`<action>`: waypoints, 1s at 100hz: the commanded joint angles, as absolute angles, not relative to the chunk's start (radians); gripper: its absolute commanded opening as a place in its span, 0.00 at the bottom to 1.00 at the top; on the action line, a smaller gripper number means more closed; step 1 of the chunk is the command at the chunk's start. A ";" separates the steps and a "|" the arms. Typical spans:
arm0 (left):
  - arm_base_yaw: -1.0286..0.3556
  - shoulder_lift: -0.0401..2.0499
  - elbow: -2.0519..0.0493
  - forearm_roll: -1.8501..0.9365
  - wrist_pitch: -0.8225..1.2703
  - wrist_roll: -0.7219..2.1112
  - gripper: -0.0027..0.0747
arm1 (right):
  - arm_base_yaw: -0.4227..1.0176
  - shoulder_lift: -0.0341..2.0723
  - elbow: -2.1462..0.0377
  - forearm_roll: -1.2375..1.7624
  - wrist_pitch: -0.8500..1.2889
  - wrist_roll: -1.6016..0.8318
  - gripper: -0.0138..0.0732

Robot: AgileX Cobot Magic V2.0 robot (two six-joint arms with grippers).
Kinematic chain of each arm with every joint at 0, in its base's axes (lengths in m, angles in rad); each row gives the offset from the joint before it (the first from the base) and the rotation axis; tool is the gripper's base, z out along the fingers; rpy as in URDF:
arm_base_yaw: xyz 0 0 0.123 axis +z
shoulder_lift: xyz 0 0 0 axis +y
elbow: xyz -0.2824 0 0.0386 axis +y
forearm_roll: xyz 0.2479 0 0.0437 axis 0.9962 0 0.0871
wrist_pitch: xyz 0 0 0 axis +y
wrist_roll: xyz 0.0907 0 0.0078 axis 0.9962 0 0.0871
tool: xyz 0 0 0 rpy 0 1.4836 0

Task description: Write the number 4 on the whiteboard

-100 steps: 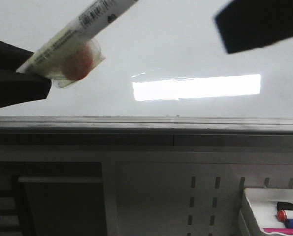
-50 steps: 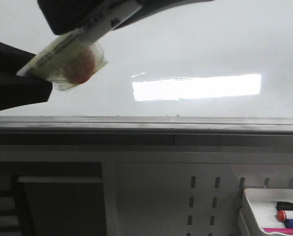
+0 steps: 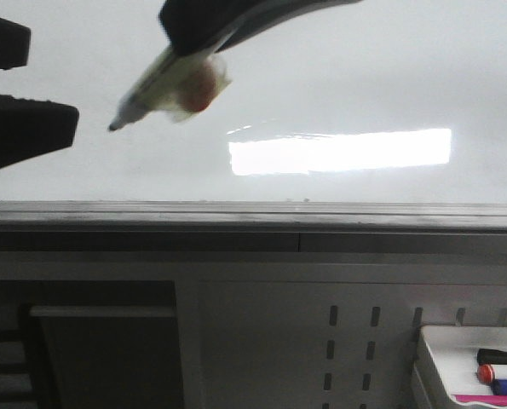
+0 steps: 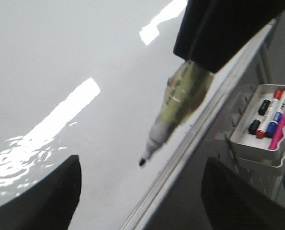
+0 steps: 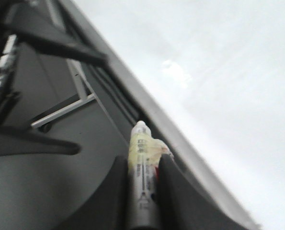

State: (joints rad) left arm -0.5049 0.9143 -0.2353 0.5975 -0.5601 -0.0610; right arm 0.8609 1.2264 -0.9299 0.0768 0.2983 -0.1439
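Observation:
The whiteboard (image 3: 347, 77) is glossy white with a bright rectangular reflection and a grey ledge (image 3: 253, 215). No number 4 shows on it. My right gripper (image 3: 189, 38) reaches in from the top and is shut on an uncapped marker (image 3: 164, 85) wrapped in yellowish tape with an orange lump. The marker's black tip (image 3: 114, 127) points down-left, close to the board. The marker also shows in the left wrist view (image 4: 180, 100) and between the right fingers (image 5: 141, 158). My left gripper (image 3: 19, 85) is open and empty at the left.
A small white tray (image 3: 432, 358) with black, red, blue and pink markers hangs at the lower right below the ledge; it also shows in the left wrist view (image 4: 247, 143). A grey perforated panel (image 3: 347, 341) lies under the board.
The marker passed from my left gripper to my right one. The right gripper came in from the right, closed on it and carried it right and up. The left jaws opened.

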 commanded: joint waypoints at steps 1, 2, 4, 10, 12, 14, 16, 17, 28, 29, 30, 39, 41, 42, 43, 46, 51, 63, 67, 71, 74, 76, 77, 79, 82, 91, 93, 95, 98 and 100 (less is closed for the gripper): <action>-0.505 0.884 -0.264 0.486 -0.564 -0.068 0.67 | 0.787 1.253 -1.028 0.057 0.229 -0.149 0.08; -0.505 0.879 -0.264 0.478 -0.560 -0.068 0.67 | 0.777 1.258 -1.040 0.055 0.225 -0.151 0.08; -0.505 0.877 -0.264 0.466 -0.550 -0.068 0.67 | 0.767 1.274 -1.052 0.053 0.221 -0.151 0.08; -0.505 0.871 -0.264 0.439 -0.530 -0.068 0.67 | 0.724 1.326 -1.113 0.053 0.214 -0.151 0.08; -0.505 0.868 -0.264 0.433 -0.530 -0.068 0.67 | 0.711 1.344 -1.134 0.053 0.214 -0.151 0.08; -0.505 0.868 -0.264 0.430 -0.528 -0.068 0.67 | 0.699 1.356 -1.154 0.053 0.216 -0.151 0.08; -0.505 0.868 -0.264 0.430 -0.528 -0.068 0.67 | 0.687 1.372 -1.172 0.053 0.218 -0.151 0.08; -0.505 0.868 -0.264 0.430 -0.528 -0.068 0.67 | 0.683 1.383 -1.178 0.053 0.218 -0.151 0.08; -0.505 0.868 -0.264 0.430 -0.530 -0.068 0.67 | 0.645 1.440 -1.217 0.055 0.229 -0.151 0.08; -0.505 0.868 -0.264 0.430 -0.530 -0.068 0.67 | 0.643 1.442 -1.217 0.055 0.229 -0.151 0.08; -0.505 0.868 -0.264 0.430 -0.530 -0.068 0.67 | 0.643 1.446 -1.217 0.058 0.234 -0.151 0.08; -0.505 0.868 -0.264 0.430 -0.531 -0.068 0.67 | 0.650 1.471 -1.187 0.069 0.280 -0.151 0.08; -0.505 0.868 -0.264 0.430 -0.531 -0.068 0.67 | 0.658 1.476 -1.175 0.069 0.285 -0.151 0.08; -0.505 0.868 -0.264 0.430 -0.531 -0.068 0.67 | 0.660 1.476 -1.167 0.069 0.285 -0.151 0.08; -0.505 0.868 -0.264 0.430 -0.531 -0.068 0.67 | 0.663 1.478 -1.167 0.069 0.285 -0.151 0.08; -0.505 0.868 -0.264 0.430 -0.532 -0.068 0.67 | 0.668 1.478 -1.145 0.069 0.279 -0.151 0.08; -0.505 0.868 -0.264 0.430 -0.534 -0.068 0.66 | 0.670 1.470 -1.116 0.071 0.268 -0.149 0.09; -0.505 0.868 -0.264 0.430 -0.534 -0.066 0.63 | 0.625 1.416 -1.075 0.071 0.295 -0.132 0.09; -0.505 0.868 -0.264 0.430 -0.534 -0.066 0.63 | 0.605 1.388 -1.060 0.071 0.305 -0.132 0.09; -0.505 0.868 -0.264 0.430 -0.534 -0.066 0.63 | 0.581 1.362 -1.048 0.071 0.317 -0.132 0.09; -0.505 0.868 -0.264 0.430 -0.534 -0.066 0.63 | 0.565 1.348 -1.046 0.071 0.323 -0.132 0.09; -0.505 0.868 -0.264 0.430 -0.536 -0.066 0.63 | 0.556 1.339 -1.046 0.071 0.331 -0.132 0.09; -0.505 0.868 -0.264 0.430 -0.536 -0.066 0.63 | 0.550 1.336 -1.046 0.071 0.333 -0.132 0.09; -0.505 0.868 -0.264 0.430 -0.536 -0.066 0.63 | 0.545 1.330 -1.048 0.071 0.335 -0.132 0.09; -0.505 0.868 -0.264 0.430 -0.536 -0.066 0.63 | 0.544 1.320 -1.050 0.071 0.333 -0.132 0.09; -0.505 0.868 -0.264 0.430 -0.538 -0.066 0.63 | 0.573 1.314 -1.094 0.071 0.331 -0.169 0.09; -0.505 0.868 -0.264 0.430 -0.538 -0.066 0.63 | 0.582 1.314 -1.102 0.071 0.326 -0.176 0.09; -0.505 0.868 -0.264 0.430 -0.538 -0.066 0.63 | 0.589 1.316 -1.116 0.071 0.322 -0.183 0.09; -0.505 0.868 -0.264 0.430 -0.538 -0.066 0.63 | 0.603 1.321 -1.134 0.071 0.314 -0.188 0.09; -0.505 0.868 -0.264 0.430 -0.538 -0.066 0.63 | 0.608 1.326 -1.145 0.068 0.308 -0.189 0.09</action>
State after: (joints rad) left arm -0.5049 0.8771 -0.2353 0.4552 -0.4641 -0.0610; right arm 0.5843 1.3437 -1.0716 0.0861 0.3855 -0.1598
